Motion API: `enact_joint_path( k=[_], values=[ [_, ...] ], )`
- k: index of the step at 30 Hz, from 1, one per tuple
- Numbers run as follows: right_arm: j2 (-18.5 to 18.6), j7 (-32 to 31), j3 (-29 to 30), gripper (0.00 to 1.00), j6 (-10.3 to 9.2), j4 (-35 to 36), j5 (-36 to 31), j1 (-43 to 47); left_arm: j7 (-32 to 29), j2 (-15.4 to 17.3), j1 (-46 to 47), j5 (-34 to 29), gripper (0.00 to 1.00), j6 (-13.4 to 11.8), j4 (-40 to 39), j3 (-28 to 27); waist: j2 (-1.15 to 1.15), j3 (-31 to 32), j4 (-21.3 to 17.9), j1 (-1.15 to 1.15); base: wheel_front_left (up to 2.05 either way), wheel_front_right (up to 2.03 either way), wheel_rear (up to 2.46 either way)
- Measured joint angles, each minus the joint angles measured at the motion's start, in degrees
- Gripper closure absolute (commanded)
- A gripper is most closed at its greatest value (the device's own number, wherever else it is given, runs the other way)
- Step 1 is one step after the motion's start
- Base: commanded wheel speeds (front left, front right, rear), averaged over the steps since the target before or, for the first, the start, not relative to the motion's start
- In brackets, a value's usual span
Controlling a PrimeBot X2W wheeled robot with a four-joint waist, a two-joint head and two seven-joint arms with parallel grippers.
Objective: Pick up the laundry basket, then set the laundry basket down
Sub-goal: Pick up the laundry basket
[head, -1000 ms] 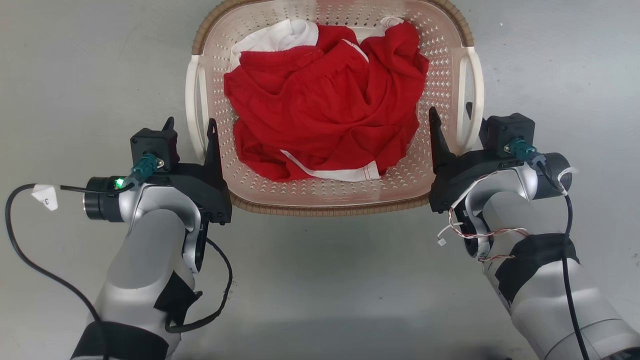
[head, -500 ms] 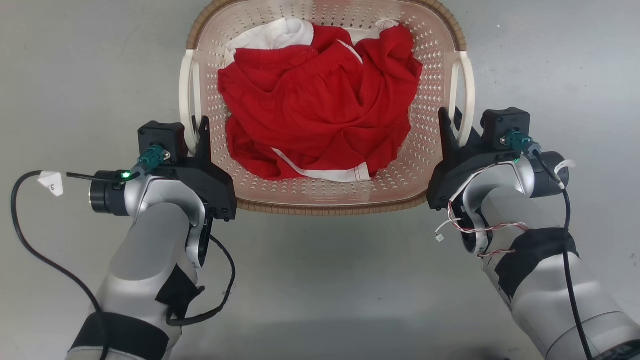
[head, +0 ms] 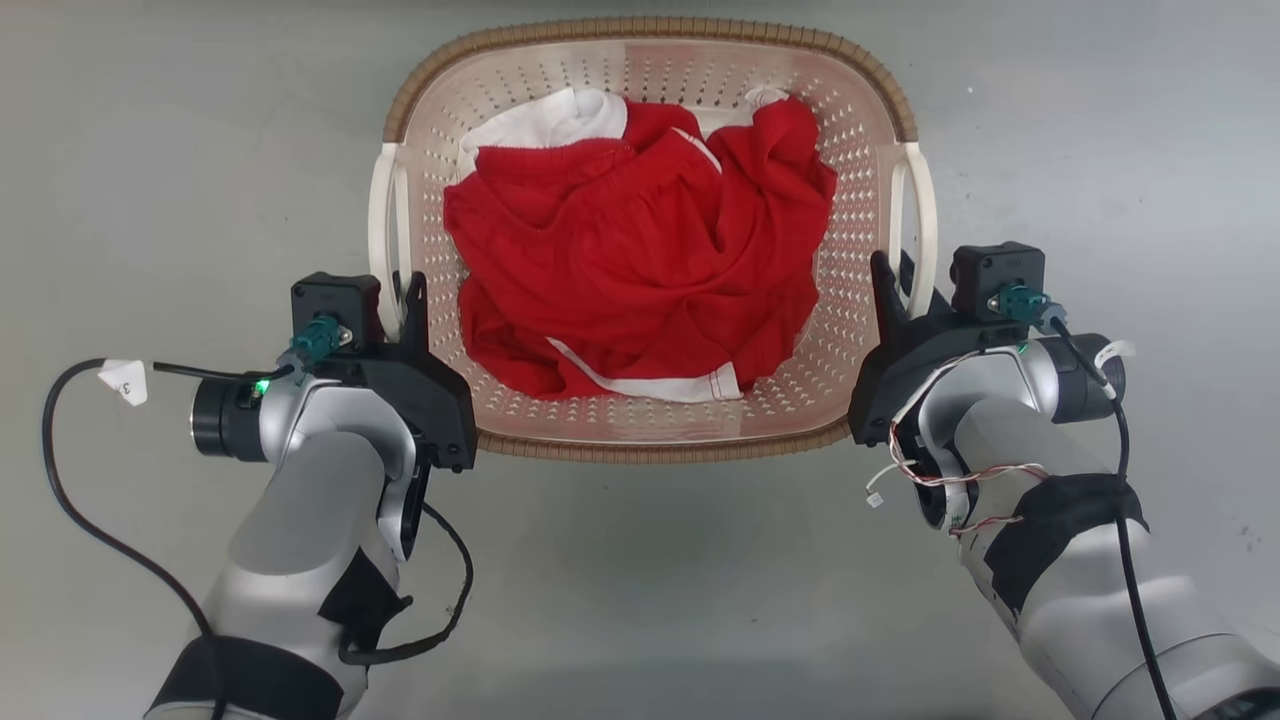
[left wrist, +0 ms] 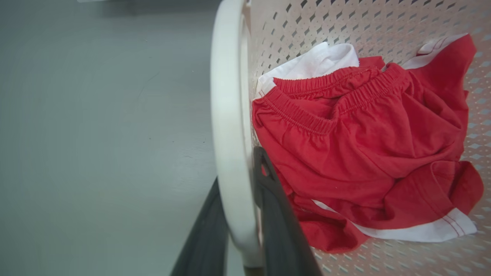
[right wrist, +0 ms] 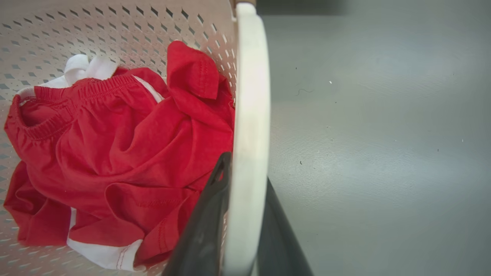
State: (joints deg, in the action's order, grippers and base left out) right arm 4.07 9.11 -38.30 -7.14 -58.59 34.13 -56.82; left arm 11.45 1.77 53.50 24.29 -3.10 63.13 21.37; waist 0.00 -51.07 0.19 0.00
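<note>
Black fingers close on white plastic on both sides. The left gripper point(left wrist: 239, 218) has the left handle point(left wrist: 228, 115) of the laundry basket point(left wrist: 345, 23) pinched between its two fingers. One finger is outside the loop and the other inside it, beside the perforated wall, and they are shut as far as the handle allows. The right gripper point(right wrist: 245, 226) holds the right handle point(right wrist: 251, 115) the same way, with one finger on the clothes side and one on the floor side.

In the head view, the left gripper point(head: 400, 300) and right gripper point(head: 893, 283) grip the near ends of the two handles. The laundry basket point(head: 650, 450) sits between the arms, its brown woven-look rim closest to the robot. Inside it lies a heap of red clothes point(head: 640, 270) with white trim. A white cloth point(head: 550, 120) shows at the far left of the heap. Grey floor point(head: 640, 600) surrounds the basket. I cannot tell whether the basket rests on the floor or hangs just above it.
</note>
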Motion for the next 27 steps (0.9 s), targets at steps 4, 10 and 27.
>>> enact_joint_path(
  k=[4,10,27],
  values=[
    [0.0,0.0,-1.4,1.00,-0.16,-0.2,1.5,0.2,0.0,0.0,-0.1,0.5,1.00,-0.1,1.0,0.6,0.00,1.8,0.0,0.00,0.00,0.00,0.00],
    [0.0,-0.3,-3.5,1.00,-0.25,-0.2,3.3,2.1,0.0,0.0,-1.7,1.6,1.00,-0.4,1.7,2.2,0.00,5.0,-0.1,0.00,0.00,0.00,0.00],
    [0.0,-2.3,-10.6,1.00,-0.49,-0.2,9.0,11.0,-1.1,0.0,-9.8,4.6,1.00,-0.4,4.9,6.6,0.00,16.0,-0.7,-0.01,0.00,0.00,0.00]
  ],
)
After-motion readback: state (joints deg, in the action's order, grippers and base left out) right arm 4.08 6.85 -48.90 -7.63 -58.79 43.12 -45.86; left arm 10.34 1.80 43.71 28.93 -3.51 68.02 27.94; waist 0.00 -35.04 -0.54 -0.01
